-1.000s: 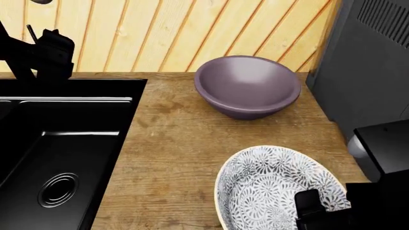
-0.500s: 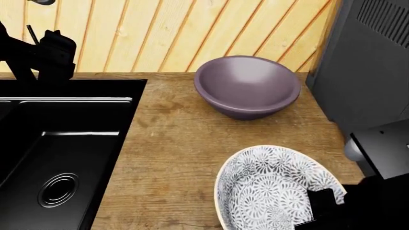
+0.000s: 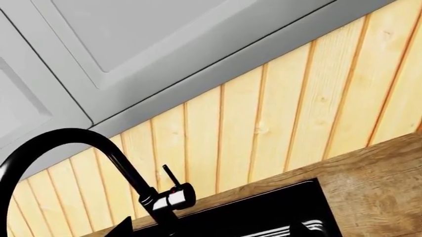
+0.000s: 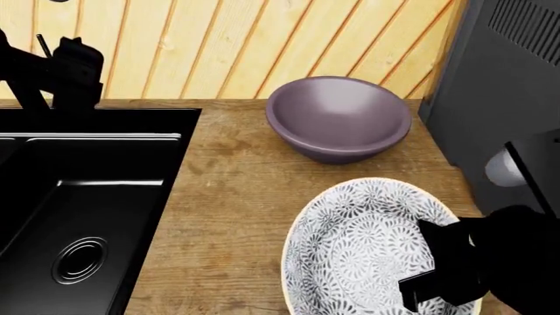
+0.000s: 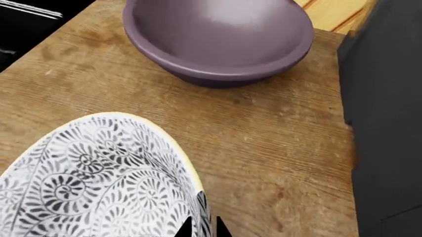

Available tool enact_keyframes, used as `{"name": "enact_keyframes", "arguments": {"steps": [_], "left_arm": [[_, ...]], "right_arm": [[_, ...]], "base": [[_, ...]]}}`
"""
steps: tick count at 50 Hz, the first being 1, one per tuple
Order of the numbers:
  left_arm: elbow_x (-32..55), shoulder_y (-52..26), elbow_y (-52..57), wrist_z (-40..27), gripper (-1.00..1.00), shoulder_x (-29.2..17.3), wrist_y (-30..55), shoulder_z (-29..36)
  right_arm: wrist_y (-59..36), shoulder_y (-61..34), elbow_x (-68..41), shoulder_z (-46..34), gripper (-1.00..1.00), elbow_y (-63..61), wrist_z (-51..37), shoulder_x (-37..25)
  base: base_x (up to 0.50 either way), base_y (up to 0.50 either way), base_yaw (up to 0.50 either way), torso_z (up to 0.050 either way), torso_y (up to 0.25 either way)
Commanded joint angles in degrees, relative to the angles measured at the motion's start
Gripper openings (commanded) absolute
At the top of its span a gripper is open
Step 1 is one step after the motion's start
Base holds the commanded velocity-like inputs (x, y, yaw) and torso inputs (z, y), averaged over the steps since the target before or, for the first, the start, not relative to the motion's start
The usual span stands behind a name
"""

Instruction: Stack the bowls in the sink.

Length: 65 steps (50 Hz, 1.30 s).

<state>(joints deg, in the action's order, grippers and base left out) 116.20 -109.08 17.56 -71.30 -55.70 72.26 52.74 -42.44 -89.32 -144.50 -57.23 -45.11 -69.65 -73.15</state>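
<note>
Patterned white bowl (image 4: pixel 363 252) tilted above tabletop (image 4: pixel 232 210), rim clamped by right end effector (image 4: pixel 437 266); mauve bowl (image 4: pixel 339 118) behind. Step: lift-off. Next: carry left into sink (image 4: pixel 83 216). Left end effector: partly in view.

1. Two round bowls: one wide matte mauve-purple bowl (image 4: pixel 340 118) and one white bowl with a grey floral pattern (image 4: pixel 363 249).
2. One glossy black rectangular sink (image 4: pixel 83 197), with one round drain (image 4: pixel 79 259) showing.
3. One curved black faucet (image 3: pixel 99 168), with one thin lever handle.
4. One wooden countertop (image 4: pixel 236 197).
5. One pale vertical-plank wooden wall panel (image 4: pixel 245 46).
6. One dark grey appliance (image 4: pixel 507 85) at the counter's right end.
7. One black gripper (image 4: pixel 437 266) showing at the patterned bowl's rim.
</note>
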Motion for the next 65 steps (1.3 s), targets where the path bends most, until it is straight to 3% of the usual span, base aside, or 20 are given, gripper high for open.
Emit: {"name": "enact_keyframes", "arguments": {"steps": [1,14,29,38,55,65], "left_arm": [[-0.7,0.6,0.4,0.4,1.00,-0.3,-1.7,-0.6],[1.2,3.4,-1.2,1.2,1.00,2.2,-12.4,-4.7],[-0.7,0.8,-9.4,1.8,1.00,13.4,-20.6,-6.4],[-4.8,-3.6,-18.2,4.6,1.00,21.7,-20.9,-4.4],[-10.5,-6.8,-33.6,12.2,1.00,32.4,-16.9,2.3],[-4.8,-4.7,-44.5,11.2,1.00,38.3,-14.5,4.4]], "right_arm": [[0.5,-5.5,-0.6,4.4,-1.00,0.8,-0.8,1.3],[0.8,-7.6,-4.0,5.5,-1.00,-0.3,-2.0,0.8],[0.2,-7.6,-6.0,5.2,-1.00,-2.0,-2.4,0.6],[0.3,-5.9,-4.6,4.9,-1.00,-2.6,-0.9,0.0],[0.8,-3.2,-1.8,4.9,-1.00,-2.8,2.0,-1.1],[1.9,-0.8,0.9,5.0,-1.00,-3.5,4.9,-2.8]], "base": [[0.00,0.00,0.00,0.000,0.000],[0.00,0.00,0.00,0.000,0.000],[0.00,0.00,0.00,0.000,0.000],[0.00,0.00,0.00,0.000,0.000],[0.00,0.00,0.00,0.000,0.000],[0.00,0.00,0.00,0.000,0.000]]}}
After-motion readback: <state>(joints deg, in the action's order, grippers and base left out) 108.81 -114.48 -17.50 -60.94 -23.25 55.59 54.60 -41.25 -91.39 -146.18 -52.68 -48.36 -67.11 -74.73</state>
